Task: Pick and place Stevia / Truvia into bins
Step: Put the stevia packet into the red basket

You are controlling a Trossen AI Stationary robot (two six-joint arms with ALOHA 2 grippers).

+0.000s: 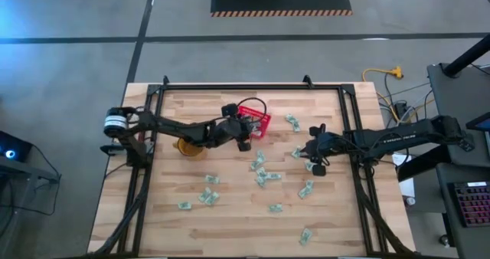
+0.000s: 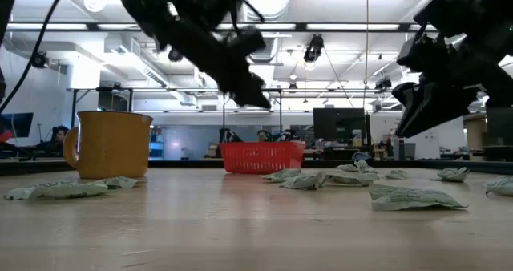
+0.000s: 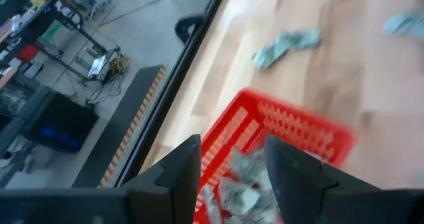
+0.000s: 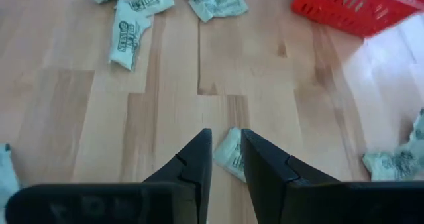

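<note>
Sachets (image 1: 260,175), light, limp paper best nipped at an edge, lie scattered over the table (image 1: 230,221), while left gripper (image 3: 232,164) gapes above the red basket (image 3: 301,128) and right gripper (image 4: 226,159) hovers slightly parted over one.

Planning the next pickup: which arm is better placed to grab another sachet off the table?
The right. Its gripper hangs just above a loose sachet, fingers straddling it. The left gripper is open over the red basket, which already holds sachets, with loose ones on the table nearby.
</note>
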